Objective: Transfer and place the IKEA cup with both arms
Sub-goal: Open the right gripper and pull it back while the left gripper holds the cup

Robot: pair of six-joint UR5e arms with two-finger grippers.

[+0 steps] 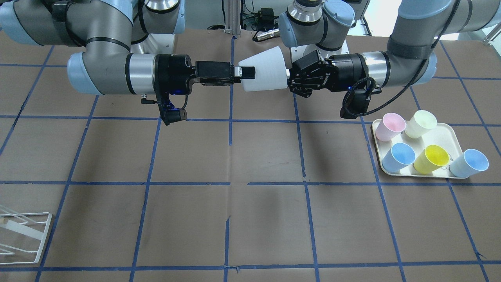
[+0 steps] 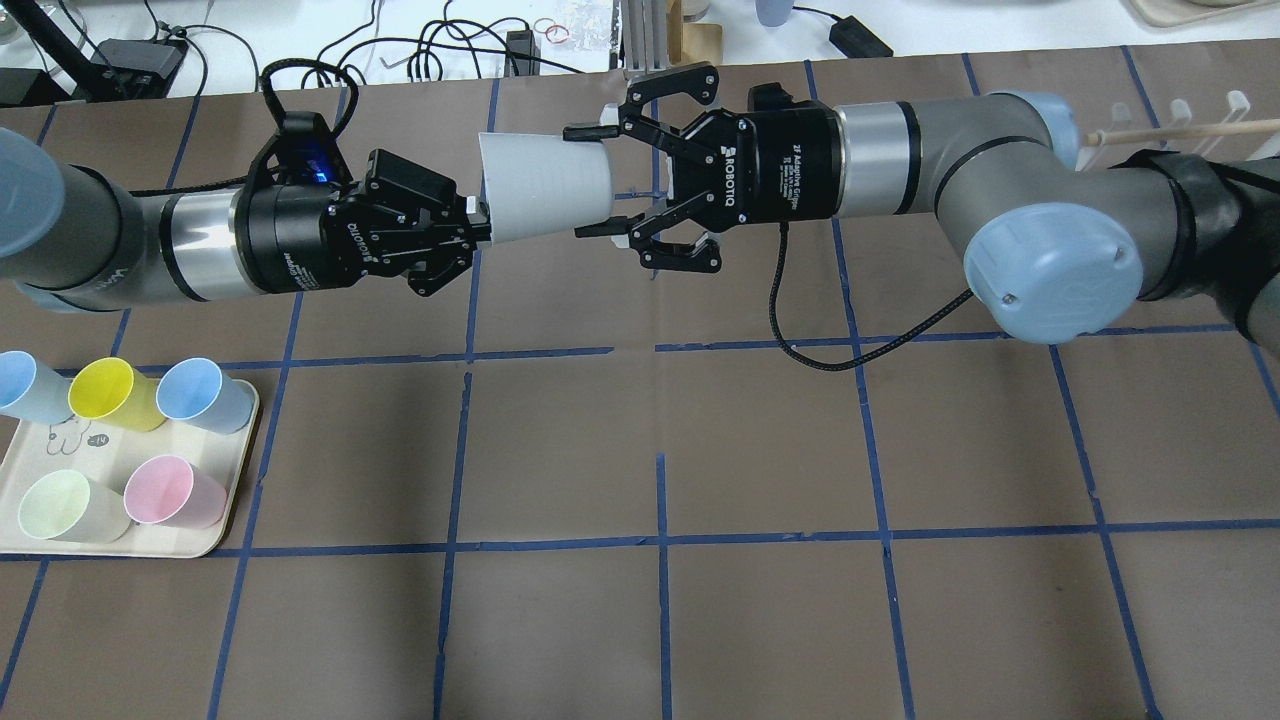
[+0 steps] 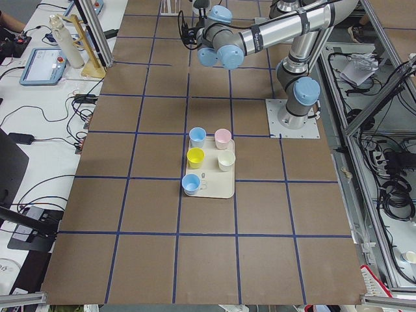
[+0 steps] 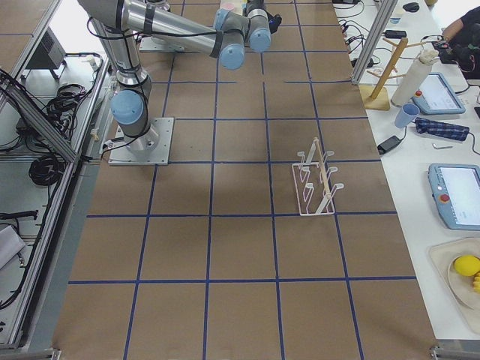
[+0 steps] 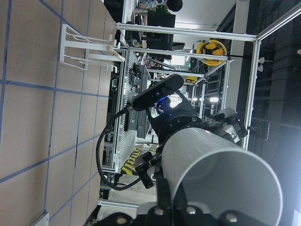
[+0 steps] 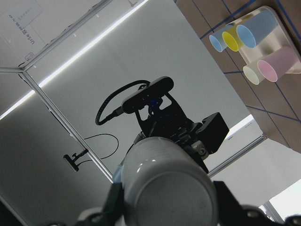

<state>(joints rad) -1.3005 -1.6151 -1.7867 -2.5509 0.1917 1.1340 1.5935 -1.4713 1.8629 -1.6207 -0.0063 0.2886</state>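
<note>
The IKEA cup (image 2: 545, 190), plain pale grey, hangs on its side in the air over the far middle of the table; it also shows in the front-facing view (image 1: 262, 70). My left gripper (image 2: 478, 222) is shut on the rim of its wide end. My right gripper (image 2: 592, 182) is open, one finger on each side of the narrow base, with gaps to the cup wall. In the front-facing view the right gripper (image 1: 248, 72) is edge-on over the base and the left gripper (image 1: 289, 76) pinches the rim. The cup shows low in the left wrist view (image 5: 221, 179) and the right wrist view (image 6: 167, 193).
A cream tray (image 2: 230, 520) on my left holds pink, cream-yellow and yellow cups and two pale blue ones; it also shows in the front-facing view (image 1: 456, 135). A white wire rack (image 4: 319, 184) stands at my right. The brown table carries blue tape lines.
</note>
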